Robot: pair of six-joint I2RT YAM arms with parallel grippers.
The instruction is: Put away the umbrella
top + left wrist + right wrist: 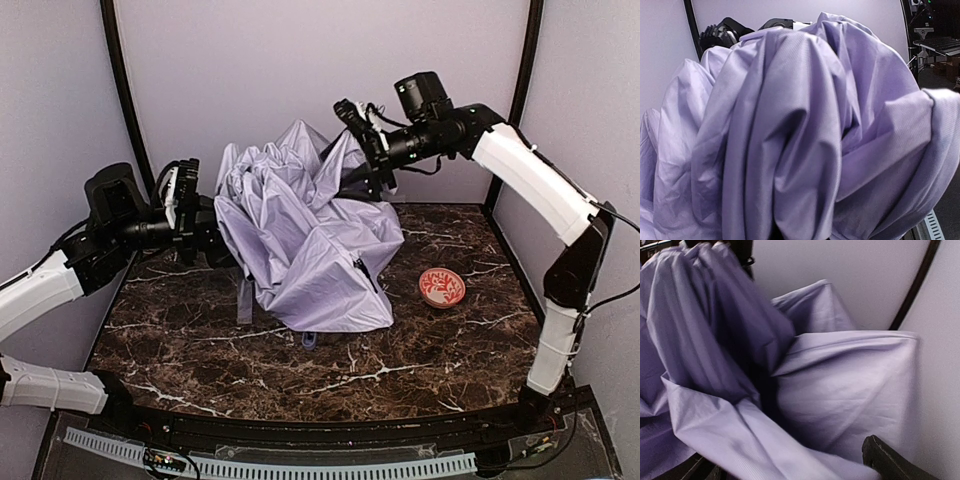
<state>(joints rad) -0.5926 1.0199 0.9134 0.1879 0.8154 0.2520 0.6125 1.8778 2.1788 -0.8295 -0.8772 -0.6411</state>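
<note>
Umbrella [310, 250] bunched above bench [200, 350]. Left pincer [195, 210] buried in fabric, grip impossible to tell; right pincer [362, 135] spread wide. Could flop open: only slack fabric to grab.

this is a robotics lab, and what i'm looking into is a closed test booth rather than any lived-in room. plain pale walls [300, 60] box in a dark marble-patterned table [300, 380], with black poles [122, 90] running up the corners. two white-and-black robot arms, the left arm [40, 290] and the right arm [530, 180], are bolted at the near edge, above a slotted cable duct [300, 466]. the right one carries a camera [422, 95]. past the booth's edge, the left wrist view catches a metal stand [940, 45] and stacked boxes [951, 67] in a dim workspace. the umbrella [310, 240] and a red-patterned bowl [441, 287] are the only homely things.
</note>
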